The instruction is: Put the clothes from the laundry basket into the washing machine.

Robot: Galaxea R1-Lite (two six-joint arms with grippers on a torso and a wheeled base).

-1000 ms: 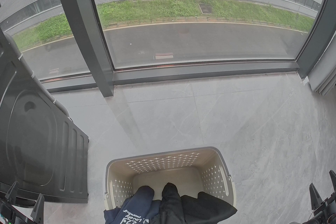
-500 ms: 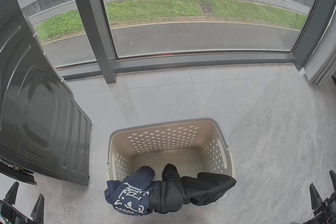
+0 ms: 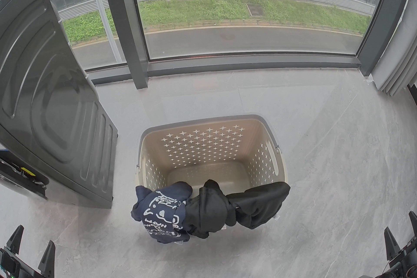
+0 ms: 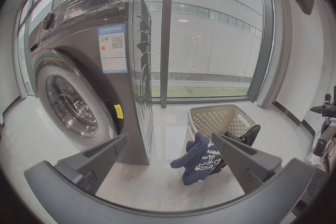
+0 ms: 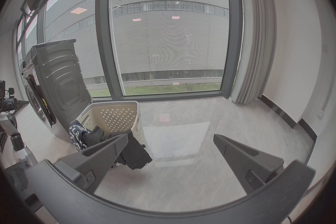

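Laundry corner of a glass-fronted room. A washer [image 3: 47,92] stands at the left of the head view and a basket [image 3: 204,144] at lower centre, on a pale tiled floor [image 3: 339,140]. Full-height windows [image 3: 252,9] across the top face a road and a grey building. A curtain [image 3: 397,61] hangs at upper right.

Beige laundry basket [image 3: 208,121], grey rim, walls patterned in rows of pale star shapes. White print on navy garment [image 3: 163,213]; black garment [image 3: 256,203] plain. Dark grey washing machine [image 3: 52,96], 1 blue-and-white label [image 4: 112,48], 1 yellow sticker [image 4: 118,111]. Pale grey floor [image 3: 339,127], faint marbled veining. Light grey curtain [image 3: 397,61].
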